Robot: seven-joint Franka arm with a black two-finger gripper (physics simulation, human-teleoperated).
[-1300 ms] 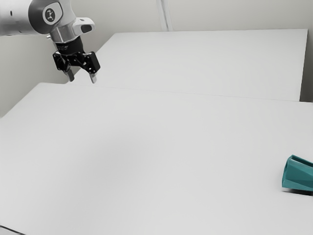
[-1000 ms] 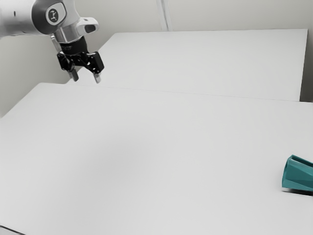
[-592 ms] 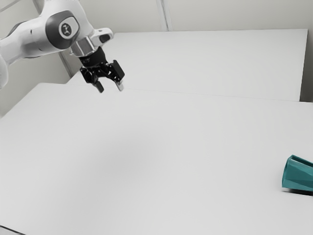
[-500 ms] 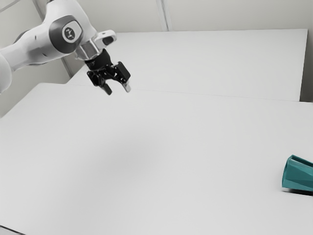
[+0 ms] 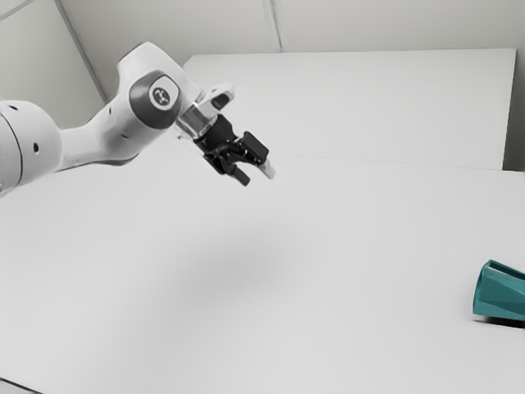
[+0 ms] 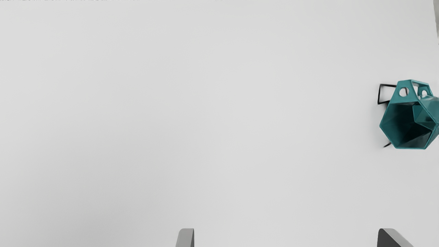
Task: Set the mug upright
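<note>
My gripper (image 5: pixel 256 176) hangs in the air over the white table, tilted toward the exterior view's right, its two fingers wide apart with nothing between them. The teal faceted mug (image 5: pixel 502 292) lies on its side at the exterior view's right edge, partly cut off, well away from the gripper. In the wrist view the mug (image 6: pixel 398 135) shows its open six-sided mouth and a handle with round holes, beyond the fingertips of the open gripper (image 6: pixel 286 236).
The white tabletop (image 5: pixel 246 312) spreads between gripper and mug. Behind it, in the exterior view, stands a second white surface (image 5: pixel 353 103). A thin dark line (image 5: pixel 18 385) crosses the lower left corner.
My arm has swung toward the exterior view's right and come lower, and the hand has tilted outward. The mug has stayed where it was.
</note>
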